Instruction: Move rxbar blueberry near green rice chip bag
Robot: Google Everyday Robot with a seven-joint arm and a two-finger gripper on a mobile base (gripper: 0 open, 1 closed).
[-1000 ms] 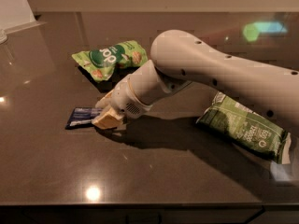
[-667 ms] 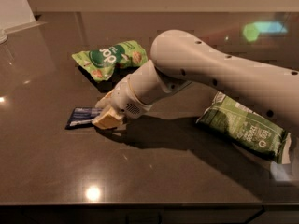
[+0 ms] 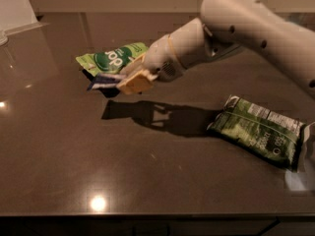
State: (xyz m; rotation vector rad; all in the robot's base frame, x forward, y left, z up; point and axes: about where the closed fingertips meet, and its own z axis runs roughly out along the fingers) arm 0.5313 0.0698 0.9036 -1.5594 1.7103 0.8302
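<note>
Camera view, far left first: the green rice chip bag [image 3: 110,59] is seen lying flat on the dark table [image 3: 147,191], logo up. Just at its near edge the rxbar blueberry [image 3: 103,81] is held clear of the surface — its shadow [image 3: 142,113] is cast on the tabletop below. The bar's right end is pinched between the tan fingers [image 3: 138,82] of the gripper [image 3: 129,80], which is clamped tight on the wrapper. Behind it, the white arm [image 3: 246,18] is stretched in from the upper right. Far right — well apart — a darker green bag [image 3: 258,131] is seen lying flat.
</note>
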